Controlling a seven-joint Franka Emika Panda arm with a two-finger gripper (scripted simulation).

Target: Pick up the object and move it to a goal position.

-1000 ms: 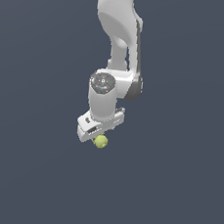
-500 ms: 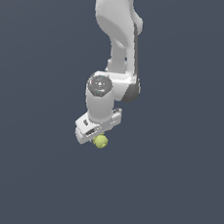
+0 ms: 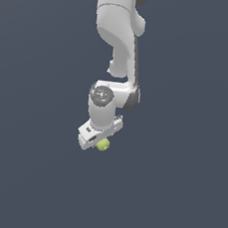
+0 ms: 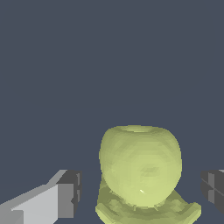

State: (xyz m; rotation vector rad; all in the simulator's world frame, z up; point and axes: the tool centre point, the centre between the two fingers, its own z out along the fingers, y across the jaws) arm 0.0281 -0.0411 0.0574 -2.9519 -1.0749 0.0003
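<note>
The object (image 3: 103, 145) is a small yellow-green thing with a rounded top on a wider base. In the exterior view it lies on the dark floor, right under the white gripper (image 3: 97, 145) at the end of the arm. In the wrist view the object (image 4: 140, 164) fills the space between the two fingers. One dark finger pad (image 4: 70, 192) and the other pad (image 4: 213, 190) stand apart from it, with a gap on each side. The gripper (image 4: 141, 192) is open around the object and does not touch it. The object's underside is hidden.
A flat dark grey-blue floor (image 3: 177, 193) lies all around. The white arm (image 3: 117, 36) comes down from the top of the exterior view. Nothing else shows.
The arm's wrist and gripper have moved down a little towards the floor. The object has stayed where it was, now closer between the fingers.
</note>
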